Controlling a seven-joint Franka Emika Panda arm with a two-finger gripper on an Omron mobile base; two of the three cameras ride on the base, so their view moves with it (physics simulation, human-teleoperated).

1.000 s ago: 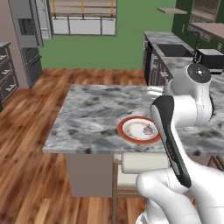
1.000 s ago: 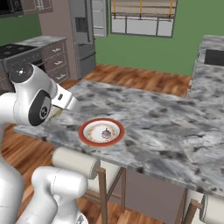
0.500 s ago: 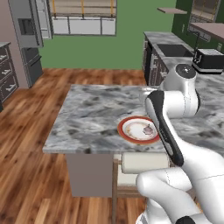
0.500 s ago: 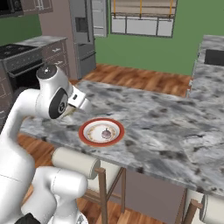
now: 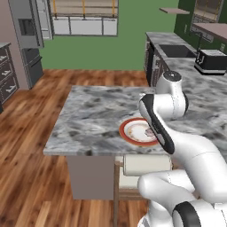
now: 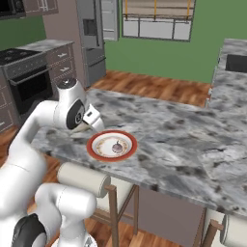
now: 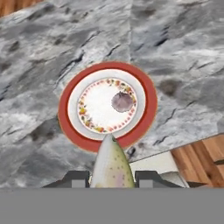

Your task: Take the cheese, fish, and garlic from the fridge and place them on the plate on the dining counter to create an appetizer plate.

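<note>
Fridge (image 5: 27, 26) stands far off at the left of the room. Marble tabletop (image 5: 93, 119) of the dining island carries the plate (image 7: 107, 105), red-rimmed, near its front edge, with the garlic (image 7: 122, 101) resting on the plate's right half. Just beside the plate's near rim hovers the end effector (image 7: 112, 178), its fingers closed around the fish (image 7: 112, 164), whose pointed end reaches over the red band

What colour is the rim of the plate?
Red-orange; the plate shows it best in the hand view.
</note>
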